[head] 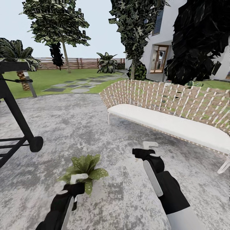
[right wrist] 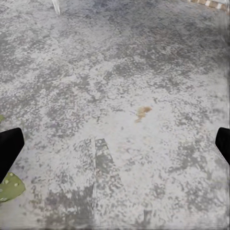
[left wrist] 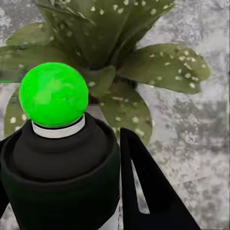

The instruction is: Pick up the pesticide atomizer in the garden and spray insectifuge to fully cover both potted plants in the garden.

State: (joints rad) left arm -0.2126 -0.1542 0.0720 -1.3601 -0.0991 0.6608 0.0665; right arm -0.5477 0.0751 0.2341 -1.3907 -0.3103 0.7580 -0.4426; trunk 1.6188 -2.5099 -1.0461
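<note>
The pesticide atomizer (left wrist: 57, 158) sits upright between the fingers of my left gripper (left wrist: 62, 187), which is shut on it. Its black neck, a white ring and a round bright green spray head (left wrist: 53, 95) show close up. Right beyond it stands a potted plant (left wrist: 129, 72) with broad green, white-speckled leaves. In the head view the same potted plant (head: 85, 166) rests on the grey stone patio, and my left gripper (head: 76, 182) hovers over its near edge. My right gripper (head: 150, 146) hangs open over bare stone to the right, its fingers (right wrist: 9, 148) wide apart.
A white-cushioned bench with a wicker back (head: 166, 121) stands at the right. A black metal frame on a wheel (head: 35, 143) stands at the left. Lawn (head: 48, 80), stepping stones, a wooden fence (head: 80, 63), trees and a house lie beyond.
</note>
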